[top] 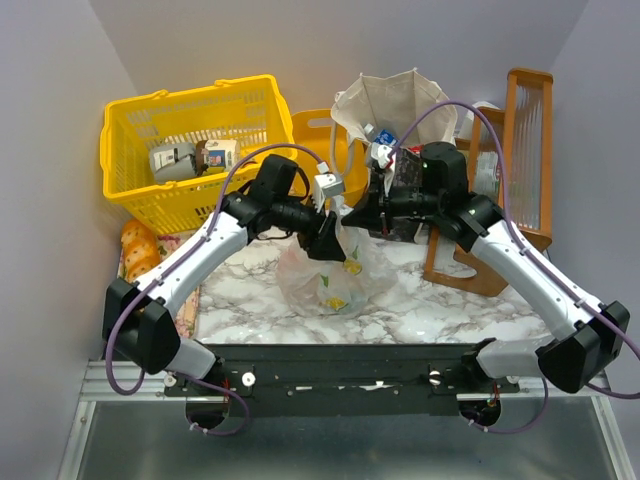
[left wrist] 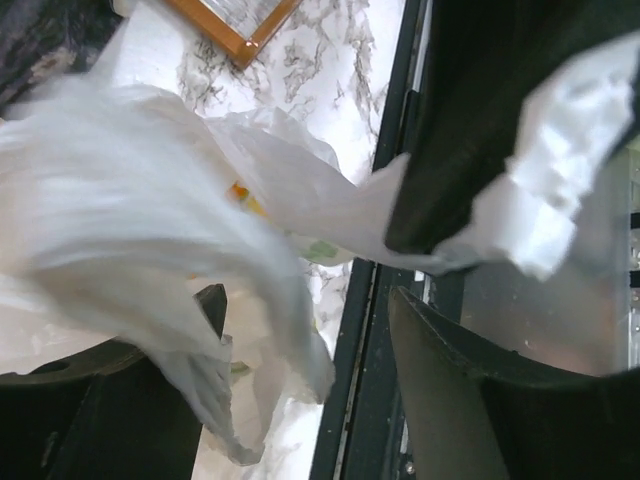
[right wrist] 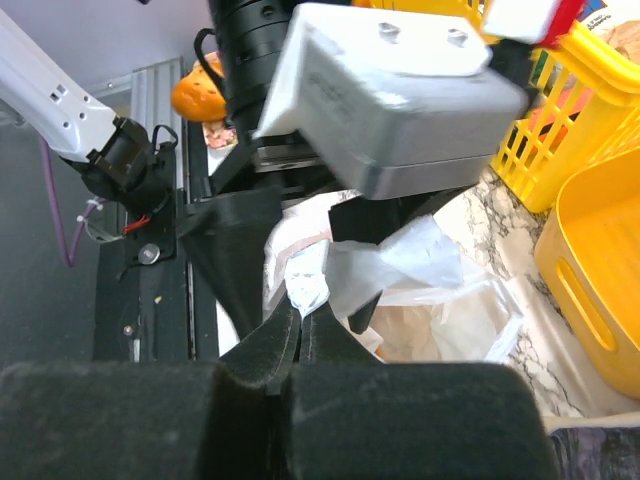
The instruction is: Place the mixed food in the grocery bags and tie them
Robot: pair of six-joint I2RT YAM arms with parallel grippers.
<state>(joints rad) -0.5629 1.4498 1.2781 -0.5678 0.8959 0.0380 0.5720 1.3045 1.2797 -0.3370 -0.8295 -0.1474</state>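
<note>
The thin white plastic bag lies mid-table with yellow-green shapes showing through its film. Its twisted handle strip is pinched in my right gripper, which is shut on it just right of the bag's mouth. My left gripper hovers over the mouth with its jaws wide apart; bag film drapes across the left finger. The beige canvas tote stands upright behind, with red and blue packets at its mouth.
A yellow basket with grey and white cartons stands at the back left, and a smaller yellow tub is beside it. Bread loaves lie at the left edge. A wooden rack stands at the right.
</note>
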